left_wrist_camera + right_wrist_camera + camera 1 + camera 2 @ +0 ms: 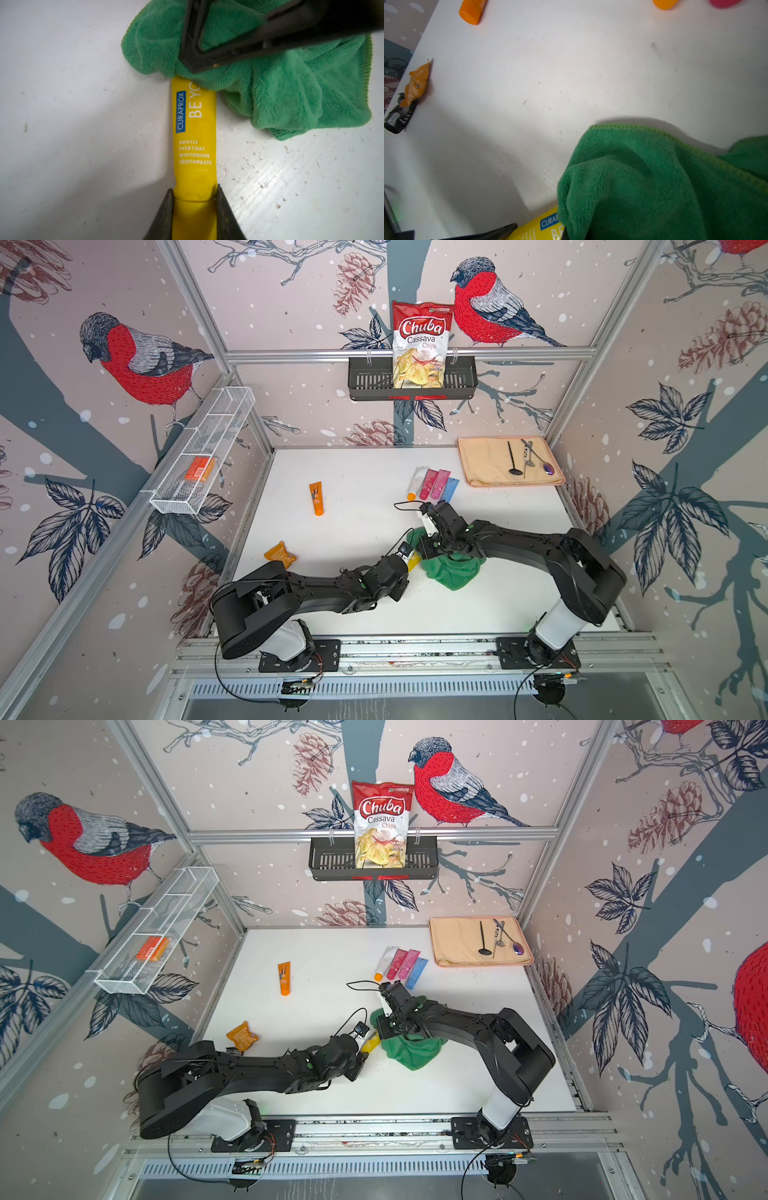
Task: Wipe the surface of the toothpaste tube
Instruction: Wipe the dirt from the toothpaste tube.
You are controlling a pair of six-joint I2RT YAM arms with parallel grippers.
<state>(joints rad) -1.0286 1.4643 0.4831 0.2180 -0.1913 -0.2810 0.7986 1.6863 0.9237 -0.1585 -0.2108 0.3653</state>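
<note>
Clamps toothpaste tube (194, 135) in left jaws; rubs it with green cloth (291, 93), apparently pinched in closed right jaws. Could drag tube loose if cloth snags.

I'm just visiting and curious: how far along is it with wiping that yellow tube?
Done: the left jaws clamp the toothpaste tube at its cap end, and the right jaws grip the green cloth. In hand: the cloth covers the tube's far end. Left: the printed middle lies uncovered.

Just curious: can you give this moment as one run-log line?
phase: wiping; left gripper: shut on yellow toothpaste tube; right gripper: shut on green cloth; cloth: covering tube's end
</note>
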